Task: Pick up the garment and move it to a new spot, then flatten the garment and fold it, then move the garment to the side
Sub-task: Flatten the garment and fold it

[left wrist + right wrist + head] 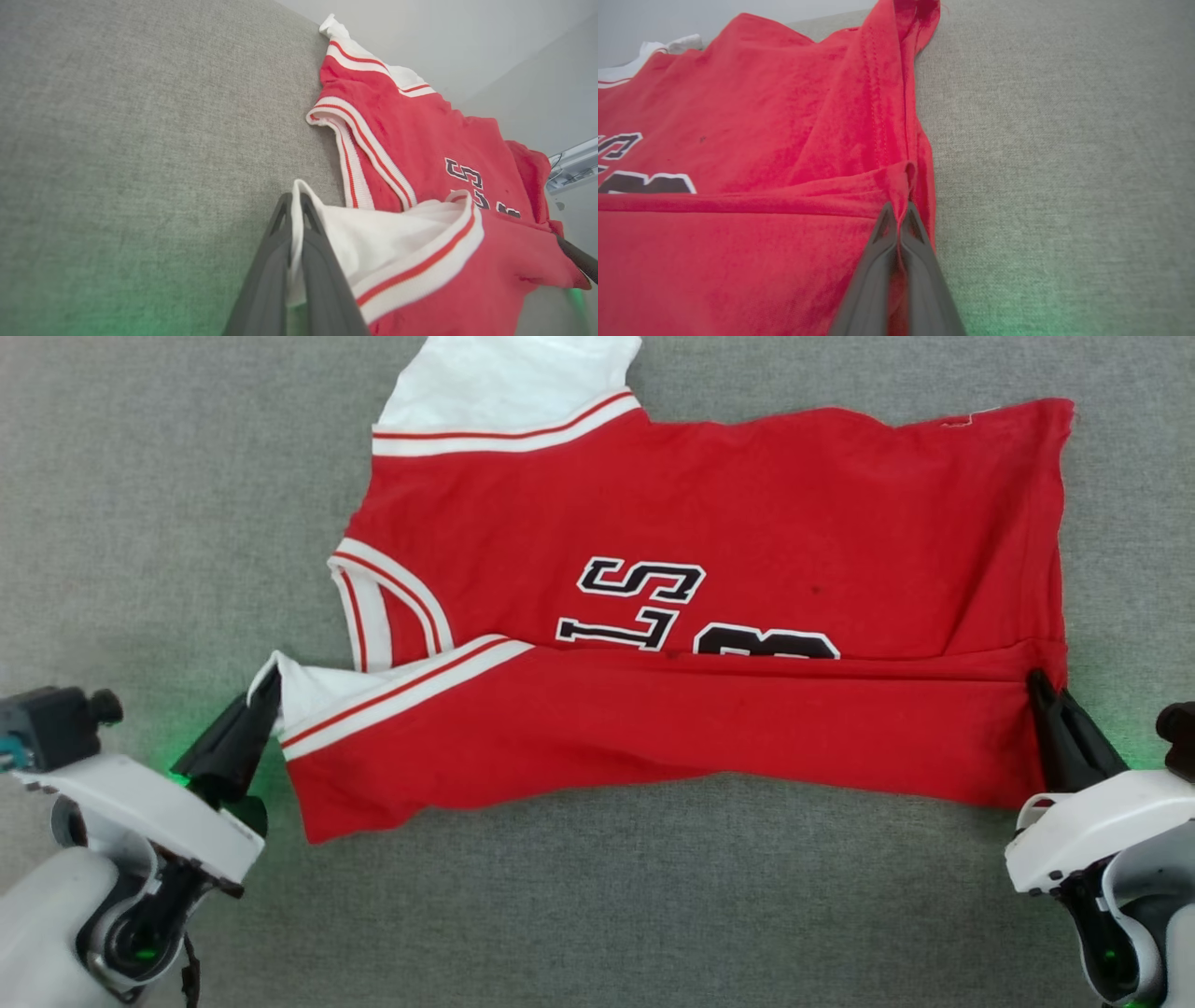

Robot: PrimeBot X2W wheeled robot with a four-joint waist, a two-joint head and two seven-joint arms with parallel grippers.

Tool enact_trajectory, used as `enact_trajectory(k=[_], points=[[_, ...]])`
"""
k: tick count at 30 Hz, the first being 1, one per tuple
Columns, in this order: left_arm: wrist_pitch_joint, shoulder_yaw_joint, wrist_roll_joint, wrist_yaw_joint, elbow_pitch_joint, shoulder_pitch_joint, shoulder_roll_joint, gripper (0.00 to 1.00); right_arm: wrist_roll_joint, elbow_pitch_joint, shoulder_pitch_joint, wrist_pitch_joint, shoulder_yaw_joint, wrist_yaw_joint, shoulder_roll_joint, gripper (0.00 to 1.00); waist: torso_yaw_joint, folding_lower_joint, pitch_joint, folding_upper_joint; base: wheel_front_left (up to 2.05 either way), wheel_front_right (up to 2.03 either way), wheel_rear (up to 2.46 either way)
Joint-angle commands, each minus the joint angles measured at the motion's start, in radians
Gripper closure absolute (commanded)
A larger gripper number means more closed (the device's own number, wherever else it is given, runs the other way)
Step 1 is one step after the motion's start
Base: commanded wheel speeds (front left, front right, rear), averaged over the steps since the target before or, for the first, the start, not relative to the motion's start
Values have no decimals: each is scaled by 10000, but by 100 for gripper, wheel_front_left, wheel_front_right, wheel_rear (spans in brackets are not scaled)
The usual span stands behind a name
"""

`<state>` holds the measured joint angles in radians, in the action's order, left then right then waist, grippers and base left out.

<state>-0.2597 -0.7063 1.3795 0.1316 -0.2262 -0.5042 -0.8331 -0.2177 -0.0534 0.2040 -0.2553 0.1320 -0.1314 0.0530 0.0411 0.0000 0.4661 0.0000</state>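
You had the garment (709, 513) lying flat on the grey surface (140, 476), reaching toward its far edge, its near side folded up over the lettering (644, 593). Your left jaws were pinched tight on the white sleeve tip (294, 691) and your right jaws on the red hem corner (1047, 658). That was likely so both flap ends moved together and the fold would land straight.

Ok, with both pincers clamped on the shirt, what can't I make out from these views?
Head view: the folded-over flap of the garment covers the lower lettering; it cannot be read whole.
Head view: the far sleeve is cut off by the top edge.
Right wrist view: bunched red cloth hides how many layers the right pincer grips.
Left wrist view: how deep the near sleeve sits in the left pincer is hidden by its fingers.
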Motion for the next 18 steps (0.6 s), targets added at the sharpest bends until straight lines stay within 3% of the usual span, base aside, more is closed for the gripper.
enact_trajectory(k=[1, 2, 3, 5, 6, 12, 18], points=[[-41, -71, -32, -19, -126, -193, -20, 61, 80, 175, 75, 15, -58, 15, -34, 100, -6, 0, -53, 0, 0, 0, 0], [-49, -173, -58, -19, -220, -309, -22, 26, 106, 241, 110, 48, -93, 15, -39, 100, -8, 0, -101, 0, 0, 0, 0], [-54, -212, -71, -19, -310, -407, -20, 0, 80, 301, 112, 63, -118, 15, -38, 87, -10, 0, -180, 0, 0, 0, 0], [-49, -129, 100, -19, -305, -535, -34, 0, -28, 318, 191, 205, -90, 13, -39, 20, -21, 0, -356, 0, 0, 0, 0], [-51, -63, 57, -19, -354, -590, -156, 0, -51, 318, 233, 261, -48, 13, -39, 0, -25, 0, -451, 0, 0, 0, 0], [106, -423, 209, -19, -104, -734, -904, 0, -122, 121, 291, 299, 186, 13, -34, 0, -20, 0, -1232, 0, 0, 0, 0], [2932, -1664, 914, -19, 1081, -971, -2278, 0, -320, -359, 271, -60, 251, 13, 119, 0, 38, 0, -1806, 0, 0, 0, 0]])
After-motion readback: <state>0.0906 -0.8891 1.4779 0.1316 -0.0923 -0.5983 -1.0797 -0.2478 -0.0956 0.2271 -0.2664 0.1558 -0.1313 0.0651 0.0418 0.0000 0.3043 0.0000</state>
